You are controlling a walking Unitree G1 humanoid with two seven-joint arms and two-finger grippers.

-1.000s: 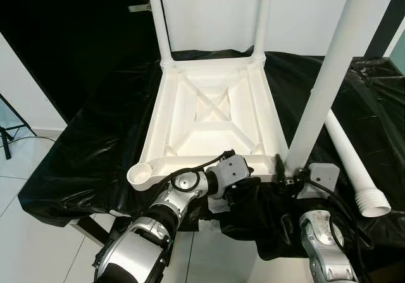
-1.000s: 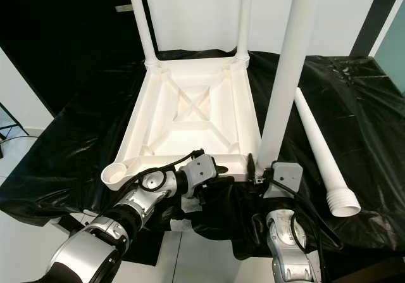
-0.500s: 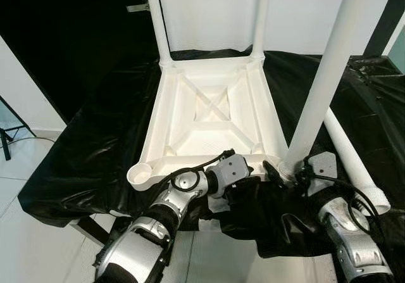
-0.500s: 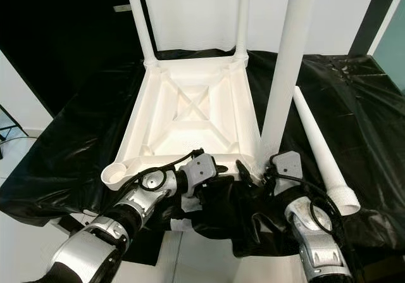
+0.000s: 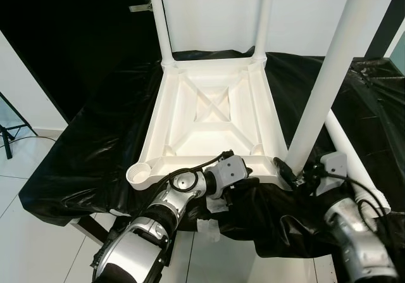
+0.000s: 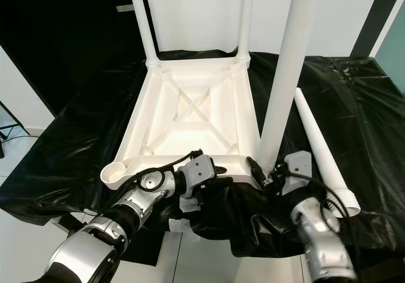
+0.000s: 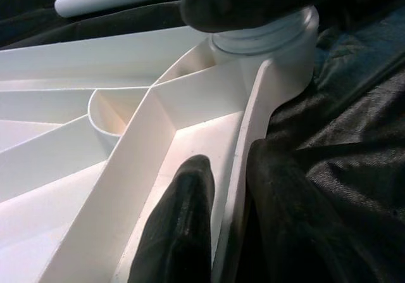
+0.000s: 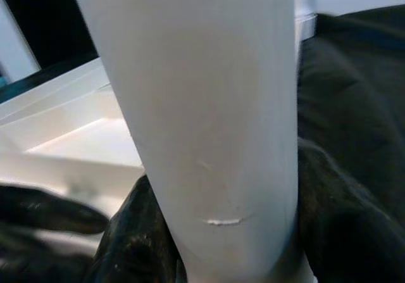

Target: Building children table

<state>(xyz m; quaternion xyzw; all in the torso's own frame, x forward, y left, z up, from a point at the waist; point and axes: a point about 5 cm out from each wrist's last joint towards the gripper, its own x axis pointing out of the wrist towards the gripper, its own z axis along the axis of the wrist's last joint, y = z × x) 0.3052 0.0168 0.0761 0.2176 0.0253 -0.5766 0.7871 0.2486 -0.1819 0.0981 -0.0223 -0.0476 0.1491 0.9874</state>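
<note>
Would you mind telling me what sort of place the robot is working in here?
Probably an indoor workshop or test room: a worktable draped in black plastic sheeting, white walls, a pale tiled floor, and an upturned white table top under assembly.

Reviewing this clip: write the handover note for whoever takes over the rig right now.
Left gripper: clamped on the near rim of the upside-down tabletop, steadying it on the black sheet.
Right gripper: shut on the upright leg at its base, in the near right socket.
Done: two far legs stand in their sockets.
Left: confirm this leg is seated, then fit the loose leg into the empty near left socket.
</note>
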